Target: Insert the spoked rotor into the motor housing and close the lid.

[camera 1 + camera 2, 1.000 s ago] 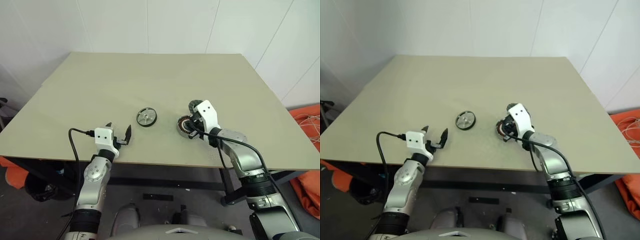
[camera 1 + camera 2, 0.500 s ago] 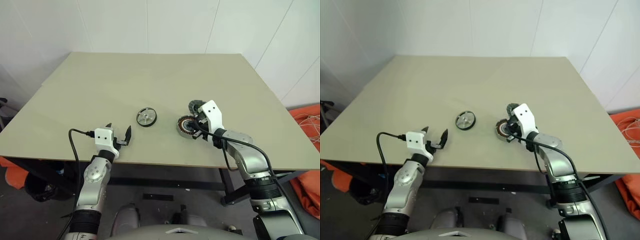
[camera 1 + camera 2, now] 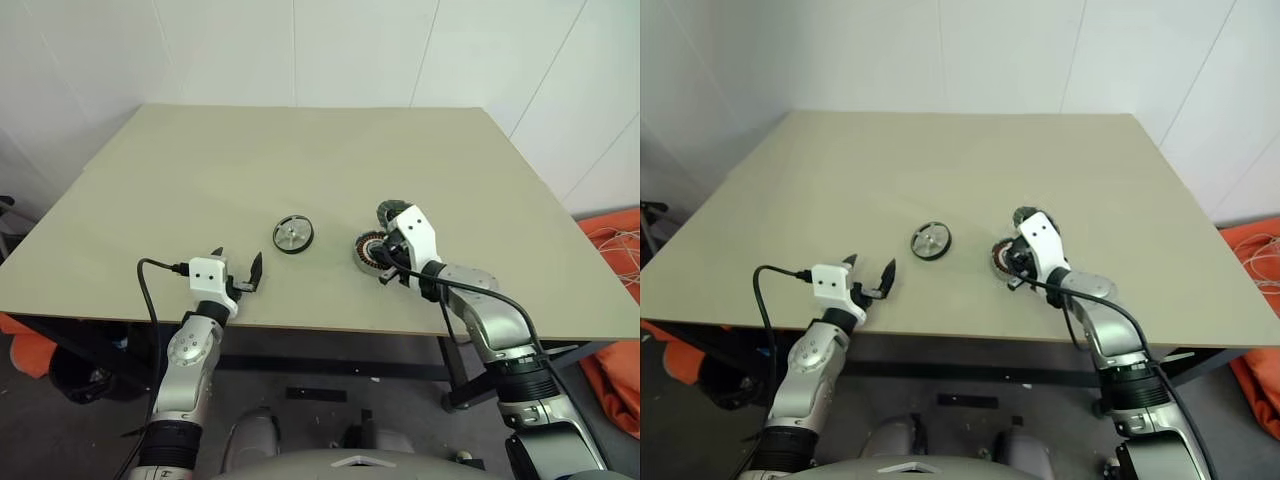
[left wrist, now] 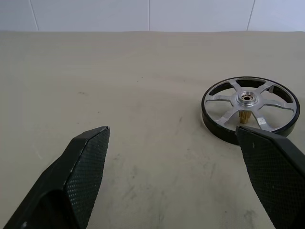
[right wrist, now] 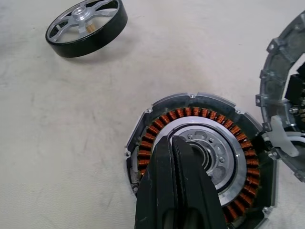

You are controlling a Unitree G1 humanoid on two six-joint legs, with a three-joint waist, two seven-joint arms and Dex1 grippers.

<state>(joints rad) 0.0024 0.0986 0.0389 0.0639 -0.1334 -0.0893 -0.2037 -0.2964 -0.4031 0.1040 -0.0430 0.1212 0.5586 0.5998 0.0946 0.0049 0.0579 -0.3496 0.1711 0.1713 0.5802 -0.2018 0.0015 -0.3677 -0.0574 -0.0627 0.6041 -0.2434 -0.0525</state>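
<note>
The spoked rotor (image 3: 293, 234), a black-rimmed silver wheel, lies flat mid-table, also seen in the left wrist view (image 4: 250, 109). To its right sits the motor housing (image 3: 366, 250), its copper windings facing up (image 5: 200, 119). My right gripper (image 5: 174, 143) is shut with nothing held, its tips hanging over the housing's centre hole. The lid (image 5: 269, 90), a dark grey finned disc, stands beside the housing, behind the right wrist and partly hidden (image 3: 389, 211). Near the table's front edge my left gripper (image 3: 238, 260) is open and empty, short of the rotor.
The beige table (image 3: 300, 150) stretches wide behind the parts up to a white wall. Its front edge runs just under the left gripper. Orange fabric (image 3: 610, 300) lies on the floor off the right side.
The right wrist has turned a little above the housing, its gripper still shut. The left arm, rotor and housing have stayed put.
</note>
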